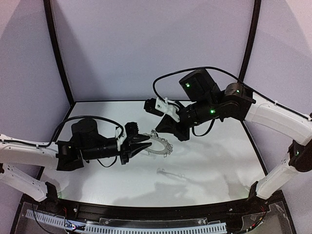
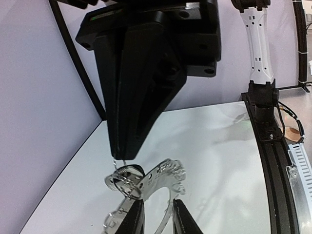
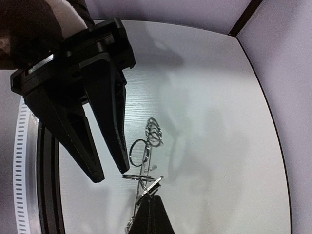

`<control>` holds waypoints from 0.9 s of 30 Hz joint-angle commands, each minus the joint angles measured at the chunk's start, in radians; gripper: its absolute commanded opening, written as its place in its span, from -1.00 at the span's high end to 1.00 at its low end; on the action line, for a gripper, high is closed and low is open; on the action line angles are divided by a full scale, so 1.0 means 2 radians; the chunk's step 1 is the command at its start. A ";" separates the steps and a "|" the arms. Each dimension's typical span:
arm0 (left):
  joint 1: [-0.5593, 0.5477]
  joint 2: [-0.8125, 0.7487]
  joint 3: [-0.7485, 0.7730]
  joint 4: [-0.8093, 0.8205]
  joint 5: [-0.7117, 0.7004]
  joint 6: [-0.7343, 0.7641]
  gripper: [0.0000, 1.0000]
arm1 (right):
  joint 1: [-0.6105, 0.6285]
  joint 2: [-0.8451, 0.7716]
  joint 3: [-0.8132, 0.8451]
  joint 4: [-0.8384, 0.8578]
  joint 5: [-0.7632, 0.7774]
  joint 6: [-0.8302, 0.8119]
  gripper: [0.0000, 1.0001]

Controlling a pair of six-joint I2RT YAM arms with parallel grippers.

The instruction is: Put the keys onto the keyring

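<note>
The keyring [image 1: 162, 145] is a flat grey ring fringed with wire loops, at the middle of the white table. It looks silvery in the left wrist view [image 2: 168, 175] and stands edge-on in the right wrist view [image 3: 147, 156]. My left gripper [image 1: 145, 140] is at its near-left rim, fingers apart [image 2: 157, 207], with nothing between them. My right gripper [image 1: 158, 130] comes down on the far rim and is shut [image 3: 153, 199] on the small key [image 3: 155, 184]. The key's wire loop and split ring [image 2: 124, 184] hang at the gripper's tip [image 2: 123, 155]. I cannot tell whether the ring touches the table.
Lilac walls with black corner posts [image 1: 58, 53] close in the table at the back and sides. A black rail [image 1: 161, 210] runs along the near edge. The right arm's base [image 2: 263, 97] stands at the table's right side. A black cable [image 1: 168, 78] loops over the right wrist.
</note>
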 commanded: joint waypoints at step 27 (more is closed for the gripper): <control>-0.002 0.036 0.074 -0.069 -0.077 -0.045 0.56 | 0.026 0.011 0.002 0.042 0.102 0.007 1.00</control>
